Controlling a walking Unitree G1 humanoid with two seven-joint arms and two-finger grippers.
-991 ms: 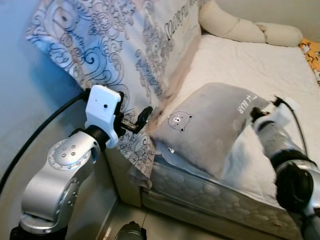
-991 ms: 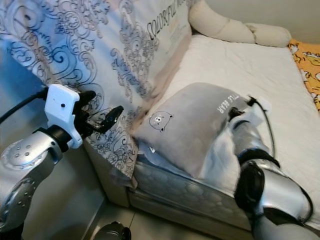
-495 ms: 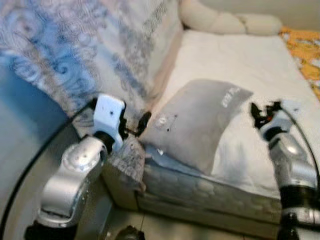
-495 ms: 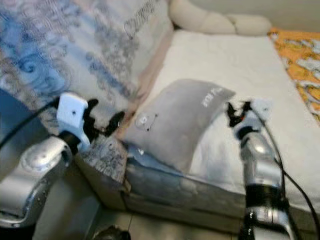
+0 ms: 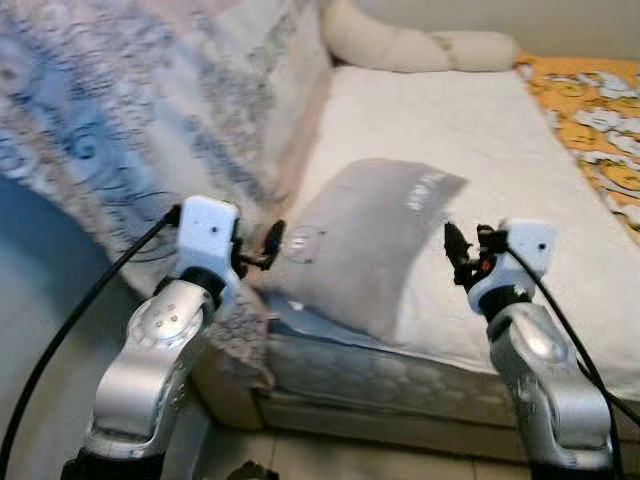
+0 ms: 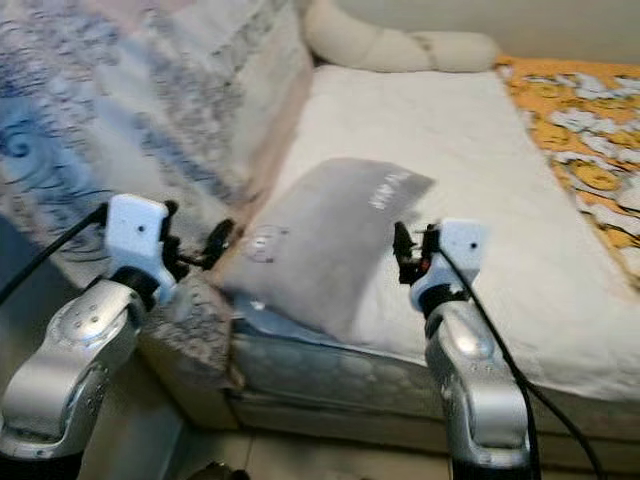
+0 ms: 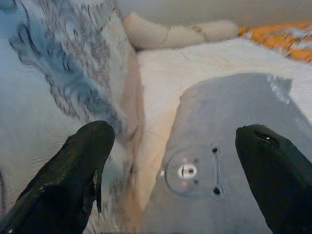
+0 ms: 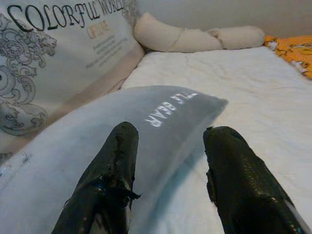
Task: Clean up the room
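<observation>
From my head cameras, a grey pillow (image 5: 365, 245) lies on the bed (image 5: 470, 130), near its front edge, one end toward the patterned cover (image 5: 150, 100) that rises along the bed's left side. A small bear face is printed at that end and white lettering near the other. My left gripper (image 5: 268, 246) hangs at the bear end of the pillow, between it and the cover; its fingers are blurred here, so I cannot tell their spread in this view. My right gripper (image 5: 462, 255) is raised just beside the pillow's right edge, above the white sheet. A cream bolster (image 5: 410, 45) lies across the far end of the bed, well apart from the pillow, and an orange printed blanket (image 5: 590, 110) covers the bed's right side.

From my left wrist, my two fingers (image 7: 73, 180) stand wide apart, empty, with the bear face on the pillow (image 7: 229, 146) between them and the cover (image 7: 58, 73) off to one side.

From my right wrist, my fingers (image 8: 109, 185) are also spread and hold nothing. The lettered end of the pillow (image 8: 146, 117) lies just beyond them, and the cover (image 8: 58, 58) shows the words "COLORFUL WORLD".
</observation>
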